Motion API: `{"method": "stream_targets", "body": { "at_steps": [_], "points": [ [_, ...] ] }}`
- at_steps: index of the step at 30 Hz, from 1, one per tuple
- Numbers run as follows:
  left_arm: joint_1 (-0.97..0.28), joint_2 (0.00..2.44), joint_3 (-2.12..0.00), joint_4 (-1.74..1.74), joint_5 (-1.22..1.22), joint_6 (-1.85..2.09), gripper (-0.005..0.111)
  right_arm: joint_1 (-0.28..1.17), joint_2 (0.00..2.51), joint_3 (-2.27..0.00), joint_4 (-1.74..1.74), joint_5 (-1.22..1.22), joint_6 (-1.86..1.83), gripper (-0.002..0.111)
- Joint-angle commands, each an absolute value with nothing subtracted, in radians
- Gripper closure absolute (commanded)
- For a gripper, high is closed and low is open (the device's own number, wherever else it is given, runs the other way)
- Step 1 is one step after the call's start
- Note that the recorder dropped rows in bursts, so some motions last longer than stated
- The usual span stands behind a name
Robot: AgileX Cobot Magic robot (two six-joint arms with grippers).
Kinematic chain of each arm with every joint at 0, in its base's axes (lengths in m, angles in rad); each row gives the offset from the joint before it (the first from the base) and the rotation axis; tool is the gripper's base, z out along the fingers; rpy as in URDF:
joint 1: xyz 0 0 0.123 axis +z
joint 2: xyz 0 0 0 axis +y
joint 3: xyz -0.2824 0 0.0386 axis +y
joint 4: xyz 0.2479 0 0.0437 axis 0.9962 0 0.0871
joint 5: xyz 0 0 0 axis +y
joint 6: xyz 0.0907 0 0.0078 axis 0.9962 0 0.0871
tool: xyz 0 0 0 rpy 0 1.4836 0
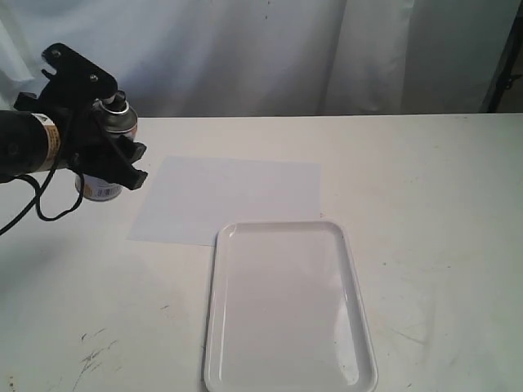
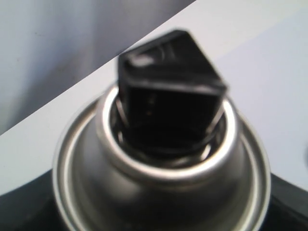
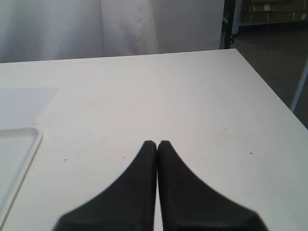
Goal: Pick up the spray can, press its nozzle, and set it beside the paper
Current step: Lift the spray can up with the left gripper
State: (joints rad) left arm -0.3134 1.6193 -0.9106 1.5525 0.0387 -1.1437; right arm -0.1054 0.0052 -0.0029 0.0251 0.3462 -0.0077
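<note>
At the far left of the exterior view the spray can (image 1: 105,189) is held with its top leaning right, just left of the paper (image 1: 237,196). My left gripper (image 1: 122,159) is shut around the can's body. The black nozzle (image 1: 117,100) pokes out above the gripper. Whether the can's base touches the table cannot be told. The left wrist view is filled by the can's shiny domed top (image 2: 159,192) and the nozzle (image 2: 168,91), with nothing pressing on it. My right gripper (image 3: 157,143) is shut and empty over bare table, outside the exterior view.
A glossy white tray (image 1: 221,327) with a raised rim lies in front of the paper, overlapping its near edge. The right wrist view shows the tray's corner (image 3: 29,139), the paper (image 3: 24,103) and the table's far edge. A white curtain hangs behind.
</note>
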Motion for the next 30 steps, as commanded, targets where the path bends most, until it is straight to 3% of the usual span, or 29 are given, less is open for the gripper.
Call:
{"method": "stream_targets", "body": {
  "at_steps": [1, 11, 30],
  "points": [
    [-0.319, 1.611, -0.925, 1.557, 0.023, -1.139, 0.107, -0.111, 0.0, 0.0, 0.009, 0.343, -0.008, 0.108],
    [-0.319, 1.611, -0.929, 1.57, 0.057, -1.091, 0.107, -0.111, 0.0, 0.0, 0.142, 0.0, 0.012, 0.108],
    [-0.319, 1.668, -0.971, 1.58, 0.0, -1.091, 0.107, -0.111, 0.0, -0.032, 0.149, -0.17, 0.17, 0.108]
  ]
}}
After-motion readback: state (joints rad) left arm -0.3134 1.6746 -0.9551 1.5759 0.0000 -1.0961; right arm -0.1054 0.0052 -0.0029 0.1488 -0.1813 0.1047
